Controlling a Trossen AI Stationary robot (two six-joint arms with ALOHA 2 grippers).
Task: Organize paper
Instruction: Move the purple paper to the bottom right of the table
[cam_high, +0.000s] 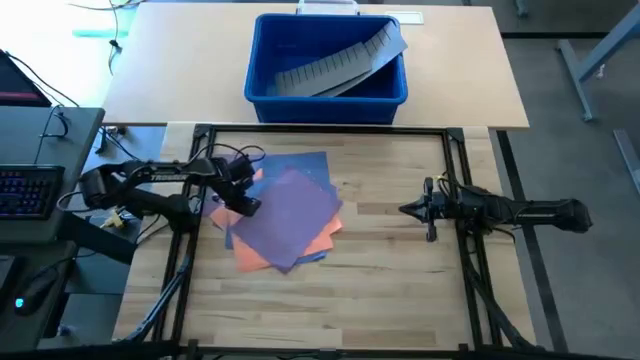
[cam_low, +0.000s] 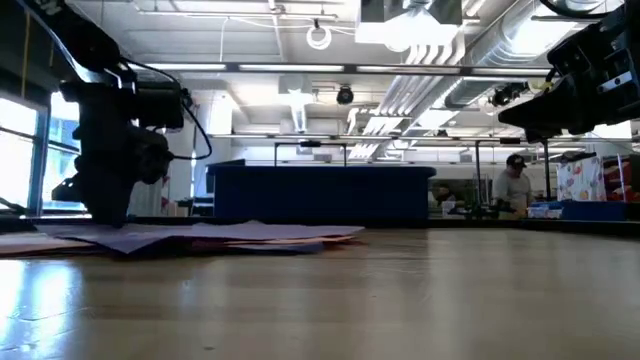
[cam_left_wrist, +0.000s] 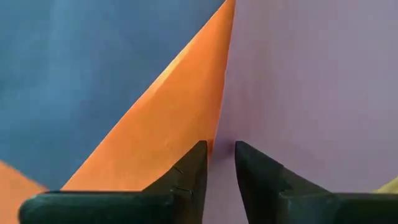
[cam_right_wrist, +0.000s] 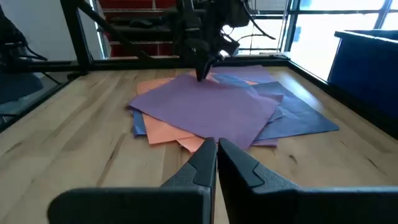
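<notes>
Several sheets of paper lie in a loose, fanned pile left of the table's middle: a purple sheet (cam_high: 295, 215) on top, blue (cam_high: 300, 168) and orange (cam_high: 252, 255) sheets showing beneath. My left gripper (cam_high: 247, 207) points down onto the pile's left side, at the purple sheet's edge (cam_left_wrist: 222, 118), its fingers a narrow gap apart. My right gripper (cam_high: 403, 210) hangs shut above bare wood to the right of the pile, level and pointing toward the pile (cam_right_wrist: 211, 106). My left gripper comes from above, pointing down, and its tips reach the pile (cam_low: 105, 225). One fingertip (cam_left_wrist: 198, 155) stands on the orange sheet and the other (cam_left_wrist: 244, 155) on the purple sheet, with the purple sheet's edge running between them. The sheets lie flat, none raised.
A blue plastic bin (cam_high: 330, 100) holding a grey ridged strip (cam_high: 340, 65) stands on the lighter table at the far side. A black frame (cam_high: 330, 130) borders the wooden work surface. A keyboard (cam_high: 25, 190) sits off the left edge. Bare wood lies near and right of the pile.
</notes>
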